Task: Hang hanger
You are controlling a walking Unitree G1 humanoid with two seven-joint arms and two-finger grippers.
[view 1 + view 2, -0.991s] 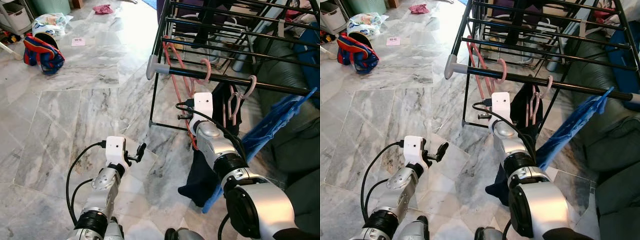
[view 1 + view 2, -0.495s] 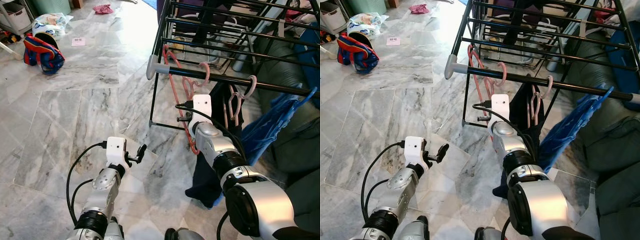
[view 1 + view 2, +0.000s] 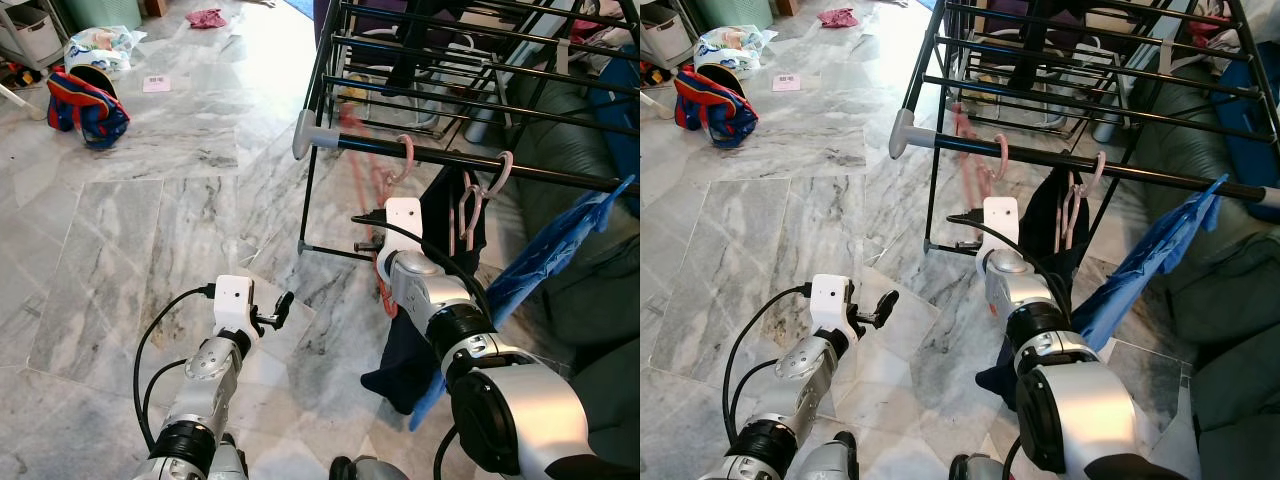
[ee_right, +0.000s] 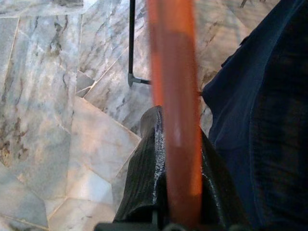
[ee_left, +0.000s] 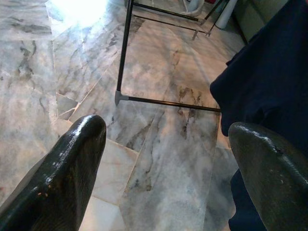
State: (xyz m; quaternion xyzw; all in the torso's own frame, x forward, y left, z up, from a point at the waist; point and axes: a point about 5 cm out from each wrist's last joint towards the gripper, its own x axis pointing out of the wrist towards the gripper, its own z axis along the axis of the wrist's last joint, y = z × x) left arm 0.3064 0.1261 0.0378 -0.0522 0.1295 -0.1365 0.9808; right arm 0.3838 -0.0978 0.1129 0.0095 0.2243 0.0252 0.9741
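My right gripper [image 4: 175, 192] is clamped on the pink hanger [image 4: 174, 96]; in my right wrist view its bar runs blurred between my two fingers [image 4: 144, 178], and I cannot see the fingertips past it. From my head, the hanger [image 3: 378, 175] is smeared, so its outline is hard to follow. Its hook [image 3: 405, 155] sits at the front rail [image 3: 520, 170] of the drying rack [image 3: 400, 60], but I cannot tell whether it is fully over the rail or only touching it. My right wrist covers the hanger's lower part, and the gripper itself is hidden behind the white camera housing.

A dark garment [image 3: 410, 350] hangs just beside my right arm, its lower end near the floor [image 3: 150, 220]. A second pink hanger [image 3: 470, 200] hangs on the same rail further right, partly in front of that garment. A blue cloth [image 3: 560, 240] drapes off the rack's right side, cut off by my arm below.

My left gripper [image 3: 275, 310] hangs low over the marble floor, fingers spread apart with nothing between them. In its wrist view both fingers [image 5: 72, 168] are cut off at the frame edge.

A red and blue bag [image 3: 85, 105] lies well apart on the floor.
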